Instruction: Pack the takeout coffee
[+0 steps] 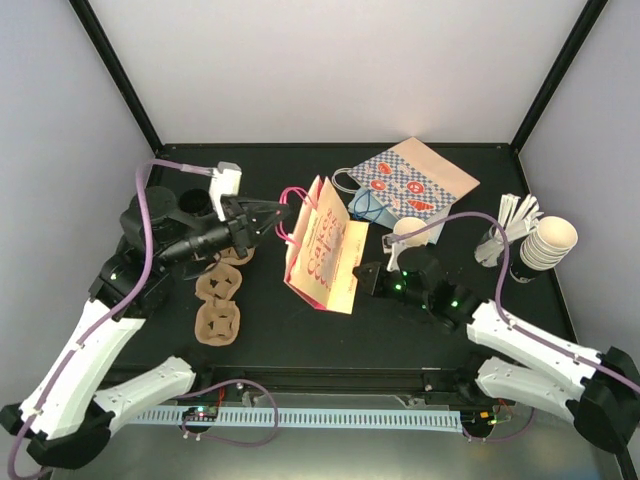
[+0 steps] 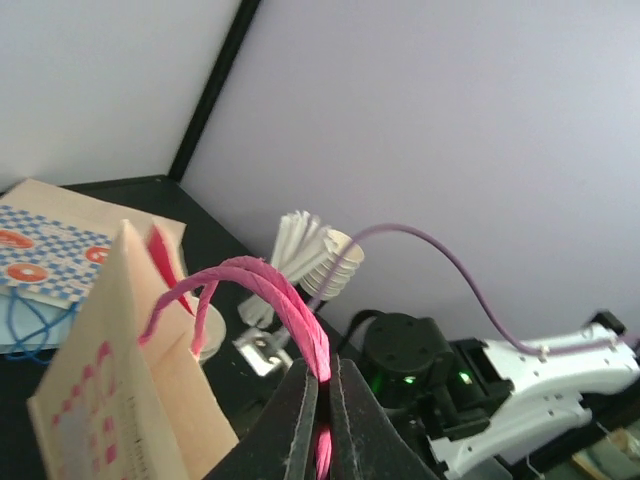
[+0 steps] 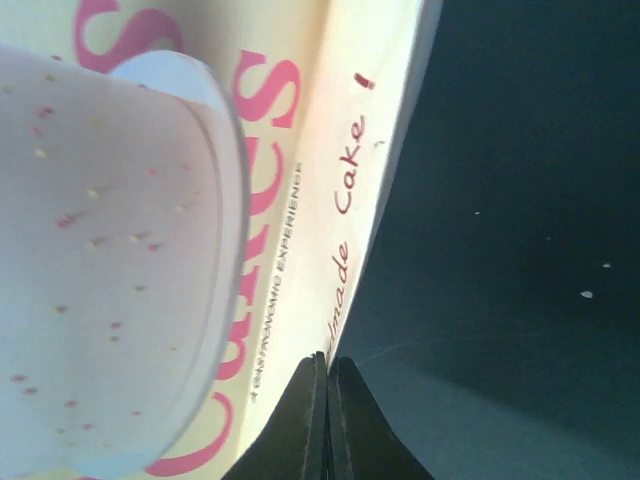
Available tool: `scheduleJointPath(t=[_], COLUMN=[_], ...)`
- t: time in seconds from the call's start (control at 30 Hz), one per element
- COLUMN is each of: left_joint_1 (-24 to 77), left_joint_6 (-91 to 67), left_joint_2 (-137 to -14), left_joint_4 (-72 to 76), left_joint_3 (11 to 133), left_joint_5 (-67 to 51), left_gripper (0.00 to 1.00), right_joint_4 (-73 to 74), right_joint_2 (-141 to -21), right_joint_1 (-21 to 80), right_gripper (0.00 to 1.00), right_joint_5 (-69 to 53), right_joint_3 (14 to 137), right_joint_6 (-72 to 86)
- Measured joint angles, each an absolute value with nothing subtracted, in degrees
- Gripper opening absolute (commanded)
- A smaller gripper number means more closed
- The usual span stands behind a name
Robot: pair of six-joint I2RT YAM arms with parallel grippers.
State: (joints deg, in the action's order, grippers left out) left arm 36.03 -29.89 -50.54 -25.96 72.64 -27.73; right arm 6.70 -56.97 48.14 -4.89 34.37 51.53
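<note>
A: Item one, cup (image 1: pixel 409 231); location?
B: Not held; upright on the surface (image 1: pixel 300 335), just right of the bag (image 1: pixel 325 248), near the blue bag (image 1: pixel 412 182); not yet in the bag

A: Item two, left gripper (image 2: pixel 322 375)?
B: Clamped on the pink handle (image 2: pixel 268 290); bag hangs tilted from it; mouth looks narrow

A: Item three, right gripper (image 3: pixel 327 365)?
B: Closed to a point; the bag's edge pinched between the jaws; tips at the low edge of the bag's printed side

A: Risks on file?
B: Four, by judgement; the handle is thin twisted paper, so a hard pull could tear it or let it slip and drop the bag; the closed right gripper pressing the side could fold the bag flat rather than spread it; the right arm lies near the cup, so a careless swing could knock it over; with the mouth this narrow the cup could catch the rim and tip
</note>
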Motion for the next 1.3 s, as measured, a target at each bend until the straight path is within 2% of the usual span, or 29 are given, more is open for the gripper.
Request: scheduleJointPath(t=[0.3, 0.6, 1.3], left_joint_1=[16.7, 3.6, -2.6], left_joint_6=[-33.9, -39.1, -47.0], left_joint_2=[-48.4, -47.9, -45.9], left_joint_4=[-24.6, -20.0, -13.6], left_joint_3=[69.5, 64.9, 59.5], left_joint_5=[-42.7, -54.8, -61.9], left_gripper=[0.02, 0.02, 0.01], right_joint_4=[5.1, 4.0, -2.3], right_joint_2=[-46.2, -40.7, -33.3], right_joint_1=[43.9, 42.3, 34.2], right_gripper=[0.01, 0.01, 0.01], right_joint_5=[-9.4, -13.5, -21.2], right_joint_3=[27.9, 25.2, 15.2], right_joint_6=[51.4, 51.4, 53.6])
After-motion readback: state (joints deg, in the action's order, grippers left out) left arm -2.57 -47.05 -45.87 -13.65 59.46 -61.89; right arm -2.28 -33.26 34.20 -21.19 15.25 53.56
